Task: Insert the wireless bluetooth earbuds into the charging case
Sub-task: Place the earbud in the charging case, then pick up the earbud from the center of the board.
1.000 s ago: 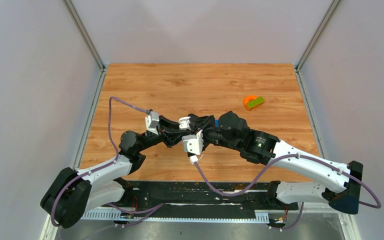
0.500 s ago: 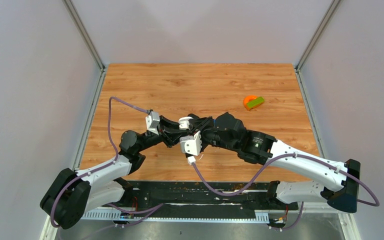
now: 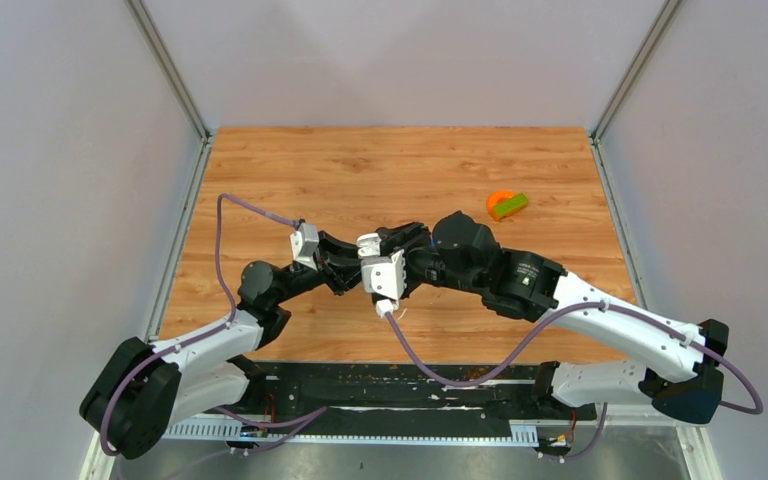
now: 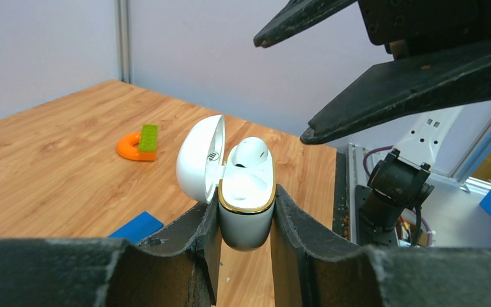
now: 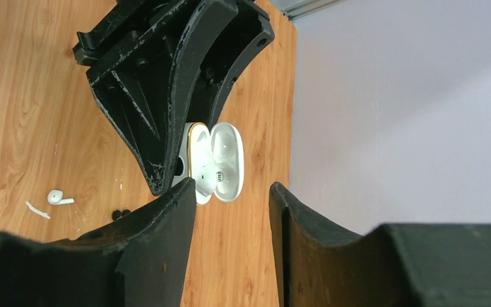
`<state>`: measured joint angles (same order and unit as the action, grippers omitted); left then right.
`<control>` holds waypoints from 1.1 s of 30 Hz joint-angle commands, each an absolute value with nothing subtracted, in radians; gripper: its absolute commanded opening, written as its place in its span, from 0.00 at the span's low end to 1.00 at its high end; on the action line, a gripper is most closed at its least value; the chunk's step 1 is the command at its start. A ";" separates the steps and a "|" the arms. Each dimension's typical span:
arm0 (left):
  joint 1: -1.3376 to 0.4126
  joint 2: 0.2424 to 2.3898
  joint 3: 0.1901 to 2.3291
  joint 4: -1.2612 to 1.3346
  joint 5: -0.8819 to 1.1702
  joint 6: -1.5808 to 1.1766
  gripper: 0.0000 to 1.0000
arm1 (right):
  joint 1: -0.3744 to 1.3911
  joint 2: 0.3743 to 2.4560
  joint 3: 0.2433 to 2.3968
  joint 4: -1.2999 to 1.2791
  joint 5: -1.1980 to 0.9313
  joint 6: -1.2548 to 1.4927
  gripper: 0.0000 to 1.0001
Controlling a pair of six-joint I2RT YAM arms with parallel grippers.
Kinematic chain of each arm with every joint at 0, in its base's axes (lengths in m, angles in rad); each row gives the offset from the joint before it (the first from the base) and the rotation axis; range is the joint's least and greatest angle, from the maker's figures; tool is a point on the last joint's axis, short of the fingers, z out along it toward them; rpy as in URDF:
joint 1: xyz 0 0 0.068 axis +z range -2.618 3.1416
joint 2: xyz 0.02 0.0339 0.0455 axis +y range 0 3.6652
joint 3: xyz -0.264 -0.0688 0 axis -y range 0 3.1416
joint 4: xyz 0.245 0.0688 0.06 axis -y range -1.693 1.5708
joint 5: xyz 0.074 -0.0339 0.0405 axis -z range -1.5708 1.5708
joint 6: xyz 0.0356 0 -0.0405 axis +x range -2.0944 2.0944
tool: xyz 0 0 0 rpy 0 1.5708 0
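Observation:
My left gripper [image 4: 246, 199] is shut on the white charging case [image 4: 247, 192], which has a gold rim. It holds the case upright above the table with the lid [image 4: 199, 158] open. One white earbud [image 4: 250, 152] sits in the far slot; the near slot looks empty. My right gripper [image 5: 231, 192] is open and empty, just above and beside the open case [image 5: 216, 161]. Another white earbud [image 5: 57, 196] lies on the table, with two tiny black pieces [image 5: 121, 213] near it. In the top view both grippers meet at the case [image 3: 368, 241].
A thin white sliver [image 5: 37, 210] lies by the loose earbud. A blue block [image 4: 137, 227] lies on the table under the right gripper. An orange ring with a green brick [image 3: 505, 204] sits at the back right. The wooden table [image 3: 290, 170] has grey walls around it.
My right arm has hardly moved, but its gripper has opened wider. The left arm and the case have not moved.

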<state>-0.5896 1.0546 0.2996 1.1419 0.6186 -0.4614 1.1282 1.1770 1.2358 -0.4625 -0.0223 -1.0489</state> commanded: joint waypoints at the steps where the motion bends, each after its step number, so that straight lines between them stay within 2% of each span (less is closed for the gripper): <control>1: -0.594 1.033 0.302 1.179 0.604 -0.438 0.00 | 1.130 1.184 1.323 -0.534 -0.057 -0.964 0.46; 6: -0.593 1.013 0.300 1.155 0.587 -0.421 0.00 | 1.102 1.166 1.425 -0.636 -0.073 -0.844 0.46; 9: -0.593 0.997 0.299 1.125 0.566 -0.397 0.00 | 1.025 1.152 1.464 -0.695 -0.118 -0.755 0.49; 13: -0.593 0.975 0.300 1.084 0.543 -0.371 0.00 | 0.790 1.171 1.478 -0.764 -0.279 -0.618 0.50; 18: -0.593 0.963 0.295 1.044 0.510 -0.357 0.00 | 0.565 1.313 1.457 -0.887 -0.546 -0.451 0.49; 24: -0.594 0.887 0.299 0.887 0.472 -0.283 0.00 | 0.555 1.416 1.286 -0.872 -0.611 -0.633 0.48; 33: -0.585 0.704 0.326 0.556 0.475 -0.131 0.00 | 0.578 1.615 1.300 -0.808 -0.663 -0.825 0.44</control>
